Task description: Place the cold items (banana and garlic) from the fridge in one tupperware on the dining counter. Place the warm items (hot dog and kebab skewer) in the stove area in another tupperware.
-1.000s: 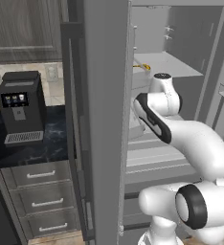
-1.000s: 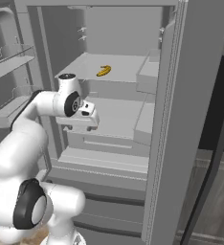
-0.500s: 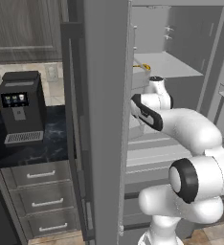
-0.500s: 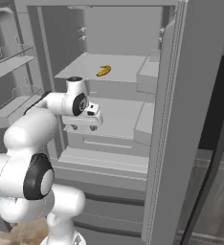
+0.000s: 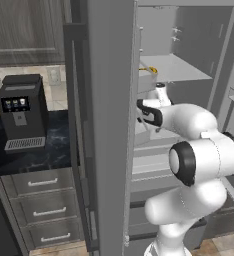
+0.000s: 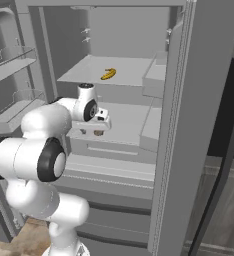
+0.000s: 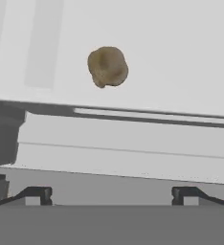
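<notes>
The fridge (image 6: 124, 30) stands open, its white shelves showing. A yellow banana (image 6: 108, 74) lies on the upper shelf; its tip also peeks past the door edge (image 5: 142, 69). In the hand view a small brownish garlic (image 7: 107, 66) sits on the white lower shelf, ahead of and slightly left of centre between my fingertips (image 7: 37, 193). My gripper (image 6: 93, 131) (image 7: 111, 194) hovers at the front of that lower shelf, open, with nothing between its jaws. The tupperware, hot dog, kebab skewer, stove area and dining counter are out of view.
The fridge's left door (image 5: 109, 125) stands close beside my arm, its bins (image 6: 14, 65) at the left. The right door (image 6: 174, 125) hems in the other side. A black coffee machine (image 5: 21, 112) stands on the dark worktop (image 5: 49, 150) over grey drawers.
The hand has edged a little further in over the lower shelf and slightly down, while the elbow has folded up in front of the fridge. The jaws stay open.
</notes>
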Controlling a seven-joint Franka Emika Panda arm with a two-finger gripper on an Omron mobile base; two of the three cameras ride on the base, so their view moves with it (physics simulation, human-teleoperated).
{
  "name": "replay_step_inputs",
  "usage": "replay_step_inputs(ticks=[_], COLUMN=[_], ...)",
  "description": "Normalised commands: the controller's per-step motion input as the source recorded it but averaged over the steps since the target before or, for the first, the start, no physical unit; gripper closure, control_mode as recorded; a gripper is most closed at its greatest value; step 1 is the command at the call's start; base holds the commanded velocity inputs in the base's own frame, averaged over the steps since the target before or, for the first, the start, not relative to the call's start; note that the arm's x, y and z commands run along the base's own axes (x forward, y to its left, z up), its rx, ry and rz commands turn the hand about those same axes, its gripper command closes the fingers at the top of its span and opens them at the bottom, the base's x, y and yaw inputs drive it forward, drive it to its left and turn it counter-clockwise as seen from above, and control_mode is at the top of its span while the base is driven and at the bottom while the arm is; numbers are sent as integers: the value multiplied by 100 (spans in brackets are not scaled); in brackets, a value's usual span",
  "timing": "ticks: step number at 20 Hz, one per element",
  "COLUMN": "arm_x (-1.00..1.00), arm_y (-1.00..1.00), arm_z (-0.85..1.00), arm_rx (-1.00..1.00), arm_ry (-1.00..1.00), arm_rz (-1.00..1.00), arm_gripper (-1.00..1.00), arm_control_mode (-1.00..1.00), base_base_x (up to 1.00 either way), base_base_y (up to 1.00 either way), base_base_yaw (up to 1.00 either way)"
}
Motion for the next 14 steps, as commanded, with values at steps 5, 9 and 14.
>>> replay_step_inputs(ticks=[5, 9, 14], arm_x=[51, 41, 33], arm_y=[0, 0, 0], arm_z=[-22, -20, -25], arm_rx=[2, 0, 0], arm_ry=[0, 0, 0], arm_rz=[1, 0, 0], arm_gripper=[-100, -100, -100], arm_control_mode=[-100, -100, -100], base_base_x=[0, 0, 0], base_base_y=[0, 0, 0], base_base_yaw=[0, 0, 0])
